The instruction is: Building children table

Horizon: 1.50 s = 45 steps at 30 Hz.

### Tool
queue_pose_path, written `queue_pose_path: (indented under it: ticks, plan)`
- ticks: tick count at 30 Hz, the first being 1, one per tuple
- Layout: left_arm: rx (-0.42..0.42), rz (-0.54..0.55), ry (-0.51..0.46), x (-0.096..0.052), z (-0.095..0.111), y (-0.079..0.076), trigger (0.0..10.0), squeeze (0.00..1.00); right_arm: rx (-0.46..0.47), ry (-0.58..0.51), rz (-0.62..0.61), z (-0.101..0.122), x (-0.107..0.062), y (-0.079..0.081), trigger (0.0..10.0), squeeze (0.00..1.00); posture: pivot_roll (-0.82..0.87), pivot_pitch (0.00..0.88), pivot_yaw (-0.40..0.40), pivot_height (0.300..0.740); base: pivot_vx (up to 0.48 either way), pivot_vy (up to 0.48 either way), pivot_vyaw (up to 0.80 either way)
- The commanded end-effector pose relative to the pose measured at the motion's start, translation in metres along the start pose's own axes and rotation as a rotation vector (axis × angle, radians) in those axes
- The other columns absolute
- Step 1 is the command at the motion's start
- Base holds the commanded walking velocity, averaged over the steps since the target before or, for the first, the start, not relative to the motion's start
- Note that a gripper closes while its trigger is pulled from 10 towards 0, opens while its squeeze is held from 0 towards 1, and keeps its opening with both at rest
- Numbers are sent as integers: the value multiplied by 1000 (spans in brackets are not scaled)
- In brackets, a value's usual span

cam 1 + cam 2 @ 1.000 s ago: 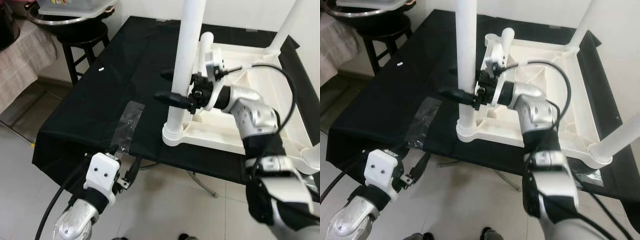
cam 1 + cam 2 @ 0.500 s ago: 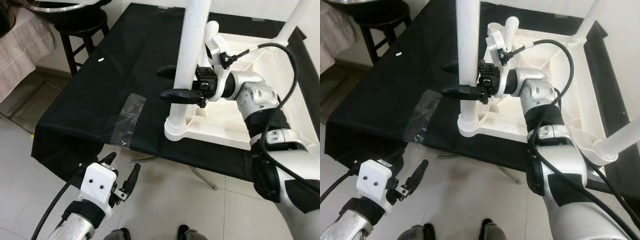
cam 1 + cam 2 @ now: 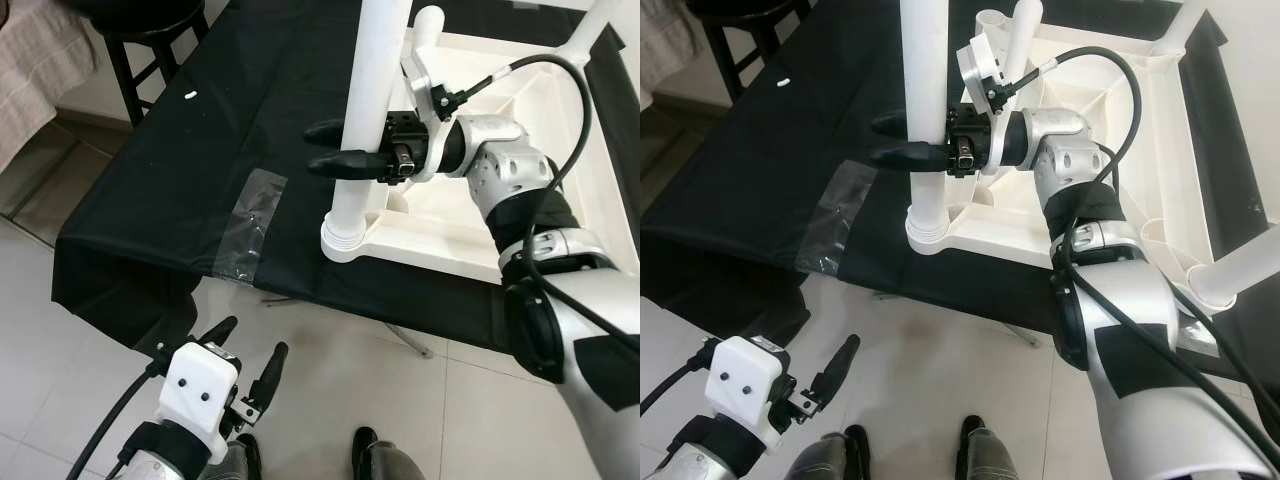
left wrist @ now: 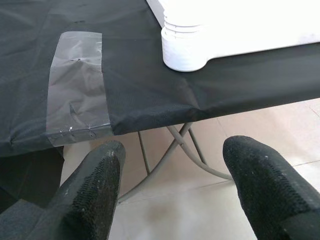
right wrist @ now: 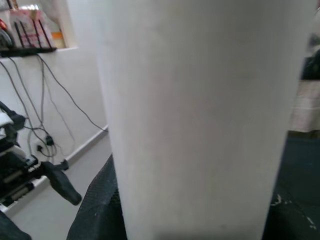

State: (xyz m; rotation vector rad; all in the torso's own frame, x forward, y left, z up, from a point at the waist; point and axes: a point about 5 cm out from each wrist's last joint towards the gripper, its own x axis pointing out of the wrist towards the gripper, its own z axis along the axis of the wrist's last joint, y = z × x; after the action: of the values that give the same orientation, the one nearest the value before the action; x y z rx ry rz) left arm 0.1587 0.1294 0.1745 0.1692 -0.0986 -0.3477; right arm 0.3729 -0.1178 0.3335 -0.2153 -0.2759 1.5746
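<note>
Children's table, a white plastic piece, lies upside down on the black-draped tabletop so that its leg sockets face upward for assembly. At the corner nearest the tabletop's front edge, a white table leg stands upright in its round socket collar, and the right claw reaches in from the side with its two black fingers closed around the leg well above the collar, one finger on each side; the grip looks meant either to turn the leg home or to steady it while it seats. In the right wrist view the leg's pale surface sits right against the lens, squeezed between the dark fingers. Two more legs already rise from other corners, one at the far side and one toward the robot's right. The left claw hangs low over the tiled floor in front of the tabletop, fingers spread apart and empty, taking no part in the job. A strip of clear tape holds the black cloth near the front edge, apparently to keep it from slipping.
</note>
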Motion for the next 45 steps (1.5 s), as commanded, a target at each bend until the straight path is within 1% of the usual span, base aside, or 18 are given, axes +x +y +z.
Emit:
queue_pose_path:
  ticks: [1, 5, 6, 11, 13, 15, 16, 17, 18, 20, 22, 26, 27, 35, 36, 37, 42, 45]
  plan:
    - [-3, -2, 24, 0, -3, -2, 10000, 0, -29, 16, -87, -4, -6, -2, 0, 0, 146, 339, -52, 740, 0, 0, 0]
    - [-4, 1, 19, 3, -4, -2, 10000, 0, -70, 12, -178, -8, -11, -3, 0, 0, 130, 329, -58, 740, 0, 0, 0]
    - [-5, 5, 12, 8, -6, 0, 10000, 0, -61, 10, -340, -19, -12, -2, 0, 0, 91, 304, -60, 740, 0, 0, 0]
    - [-4, 5, 3, 14, -8, 1, 10000, 0, -22, -5, -526, -36, -7, 7, 0, 0, 73, 288, -60, 740, 0, 0, 0]
    - [1, 3, -4, 19, -9, 3, 10000, 0, 17, -57, -817, -51, -1, 19, 0, 0, 54, 276, -60, 740, 0, 0, 0]
    - [1, 3, -4, 19, -9, 3, 10000, 0, 17, -57, -817, -51, -1, 19, 0, 0, 54, 276, -60, 740, 0, 0, 0]
    - [5, 2, -10, 23, -10, 5, 10000, 0, 41, -28, -1023, -70, 8, 39, 10000, 0, 26, 249, -54, 740, 0, 0, 0]
    - [9, 2, -15, 26, -11, 6, 10000, 0, 55, 2, -1189, -80, 9, 56, 10000, 0, 26, 249, -54, 740, 0, 0, 0]
    - [9, 2, -15, 26, -11, 6, 10000, 0, 55, 2, -1189, -80, 9, 56, 10000, 0, 26, 249, -54, 740, 0, 0, 0]
    - [13, 4, -20, 33, -13, 9, 10000, 0, 64, 59, -1361, -91, 25, 83, 10000, 0, 15, 227, -45, 740, 0, 0, 0]
    - [17, 3, -23, 37, -15, 11, 10000, 0, 64, 79, -1361, -96, 47, 93, 10000, 0, 20, 216, -42, 740, 0, 0, 0]
    - [20, 1, -25, 39, -16, 13, 10000, 0, 64, 129, -1365, -105, 67, 100, 10000, 0, 20, 211, -36, 740, 0, 0, 0]
    - [22, 0, -25, 40, -16, 13, 10000, 0, 53, 210, -1380, -114, 75, 104, 10000, 0, 31, 207, -33, 740, 0, 0, 0]
    - [30, 10, -27, 39, -17, 16, 10000, 0, 174, 148, -1408, -108, 70, 107, 10000, 0, 34, 205, -29, 740, 0, 0, 0]
    - [30, 9, -28, 39, -17, 16, 10000, 0, 195, 95, -1360, -101, 69, 106, 10000, 914, 33, 213, -32, 740, 0, 0, 0]
    - [29, 7, -30, 39, -16, 15, 10000, 0, 211, 37, -1326, -92, 66, 103, 10000, 1000, 31, 217, -30, 740, 0, 0, 0]
    - [27, 2, -33, 37, -15, 13, 10000, 0, 228, -100, -1166, -70, 63, 92, 10000, 1000, 31, 229, -29, 740, 0, 0, 0]
    - [21, -7, -29, 32, -14, 10, 10000, 0, 169, -166, -755, -43, 51, 81, 10000, 1000, 39, 251, -29, 740, 0, 0, 0]
